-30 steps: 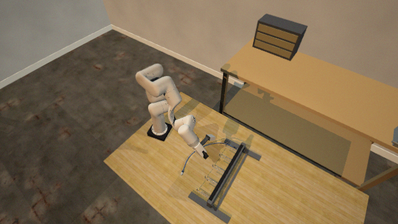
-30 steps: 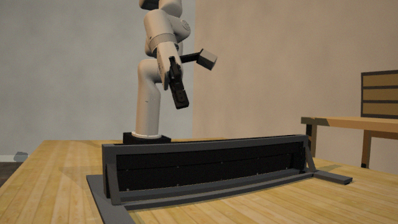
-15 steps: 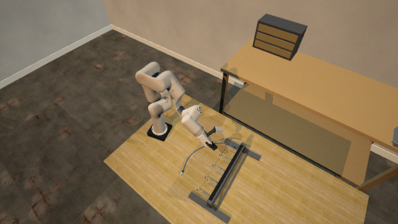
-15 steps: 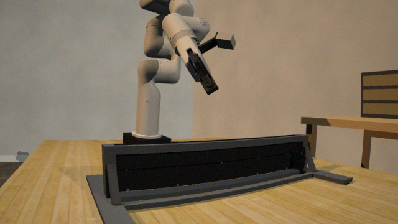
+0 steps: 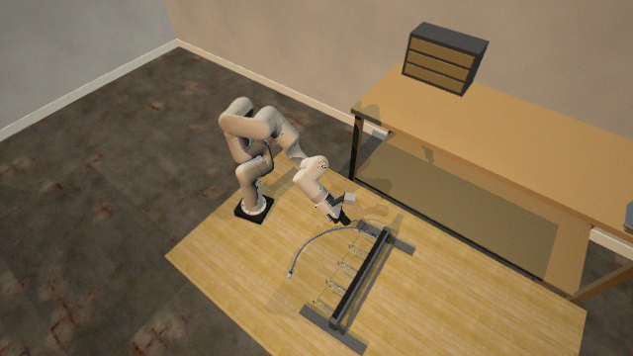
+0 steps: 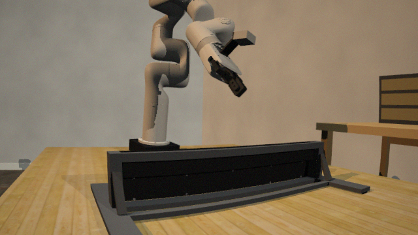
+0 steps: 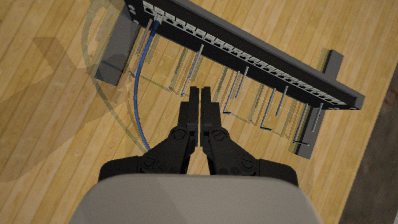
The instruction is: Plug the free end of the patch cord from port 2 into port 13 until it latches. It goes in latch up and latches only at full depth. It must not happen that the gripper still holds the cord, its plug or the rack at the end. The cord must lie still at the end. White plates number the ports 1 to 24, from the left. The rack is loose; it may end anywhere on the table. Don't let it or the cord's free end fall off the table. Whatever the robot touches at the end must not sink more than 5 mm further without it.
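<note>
The dark rack [image 5: 360, 279] [image 6: 212, 153] [image 7: 280, 60] stands on the wooden table, with its row of ports facing my arm. The blue patch cord [image 5: 316, 237] [image 7: 139, 80] is plugged in near the rack's left end in the wrist view. It arcs over the table to its free end [image 5: 289, 275], which lies on the wood away from the rack. In the wrist view the free end is hidden under my hand. My gripper [image 5: 344, 221] [image 6: 240, 91] [image 7: 199, 99] is shut and empty. It hangs tilted in the air above the cord's plugged end, in front of the ports.
Thin wire cable brackets [image 5: 346, 267] [image 7: 232, 92] stick out from the rack's port side. Grey foot plates [image 5: 332, 328] [image 5: 402, 244] lie at both rack ends. My arm's base [image 5: 253, 210] stands at the table's far edge. A desk [image 5: 495, 133] with a drawer box [image 5: 445, 58] stands beyond.
</note>
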`<state>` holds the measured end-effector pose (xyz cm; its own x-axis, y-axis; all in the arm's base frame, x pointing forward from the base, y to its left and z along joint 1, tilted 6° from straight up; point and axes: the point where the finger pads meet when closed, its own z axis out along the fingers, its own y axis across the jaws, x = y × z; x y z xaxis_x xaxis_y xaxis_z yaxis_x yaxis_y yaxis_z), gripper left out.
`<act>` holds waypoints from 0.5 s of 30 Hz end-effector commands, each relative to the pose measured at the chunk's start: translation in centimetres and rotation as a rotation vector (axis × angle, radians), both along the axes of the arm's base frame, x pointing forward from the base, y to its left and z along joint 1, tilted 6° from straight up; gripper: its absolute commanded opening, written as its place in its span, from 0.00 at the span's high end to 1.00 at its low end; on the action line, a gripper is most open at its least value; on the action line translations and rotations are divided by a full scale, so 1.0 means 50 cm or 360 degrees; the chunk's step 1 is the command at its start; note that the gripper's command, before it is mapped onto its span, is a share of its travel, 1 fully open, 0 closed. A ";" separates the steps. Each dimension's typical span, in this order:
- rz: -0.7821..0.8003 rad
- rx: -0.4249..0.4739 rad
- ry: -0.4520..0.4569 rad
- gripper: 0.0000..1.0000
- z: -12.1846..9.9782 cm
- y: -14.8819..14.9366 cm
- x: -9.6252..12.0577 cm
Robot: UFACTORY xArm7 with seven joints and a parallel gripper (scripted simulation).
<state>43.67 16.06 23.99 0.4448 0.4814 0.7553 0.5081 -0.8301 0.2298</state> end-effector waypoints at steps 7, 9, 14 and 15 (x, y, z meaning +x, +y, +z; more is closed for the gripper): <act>-0.0280 0.0262 -0.0147 1.00 -0.013 0.046 -0.038; -0.0313 0.0299 -0.0140 1.00 -0.018 0.053 -0.045; -0.0428 0.0428 -0.0112 1.00 -0.035 0.078 -0.071; -0.0441 0.0443 -0.0108 1.00 -0.038 0.081 -0.074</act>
<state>40.77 19.27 22.28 0.5231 0.1992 0.8287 0.3351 -0.9421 0.0149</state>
